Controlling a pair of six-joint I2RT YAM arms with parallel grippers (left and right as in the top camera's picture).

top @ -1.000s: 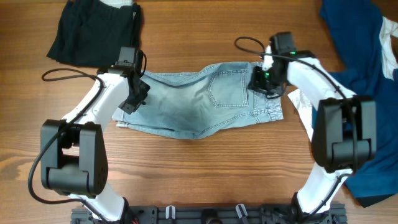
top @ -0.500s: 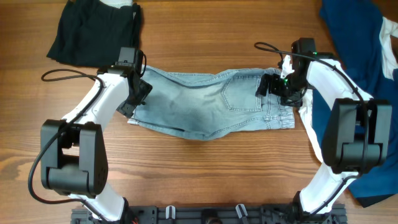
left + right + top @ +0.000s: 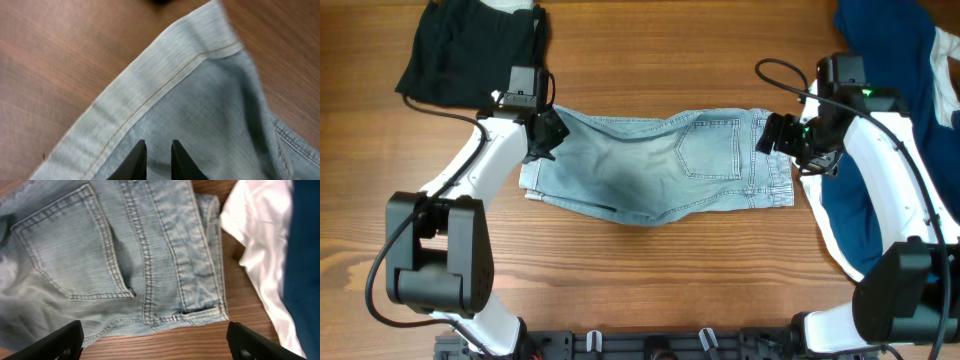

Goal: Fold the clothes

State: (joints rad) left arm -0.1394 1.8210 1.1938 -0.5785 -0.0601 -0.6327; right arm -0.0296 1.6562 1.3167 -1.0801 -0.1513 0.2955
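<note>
Pale denim shorts [image 3: 660,170] lie flat mid-table [image 3: 650,290], stitched back pocket up. The left gripper [image 3: 154,159] is nearly closed and empty above a hem corner. The right gripper [image 3: 157,340] is wide open and empty, tips cropped. Farther off are a black garment [image 3: 460,50] and a navy garment [image 3: 880,60], cut off.

From overhead, the black garment [image 3: 470,50] runs off the top edge, and the navy garment [image 3: 895,40] runs off the top and right. The left hand [image 3: 542,135] covers one corner of the shorts [image 3: 660,165]. Its wrist view catches only two fingertips [image 3: 137,160] at the bottom edge, so whether they pinch the denim cannot be told. The right wrist view cuts off a white cloth [image 3: 255,240] at its top edge.
</note>
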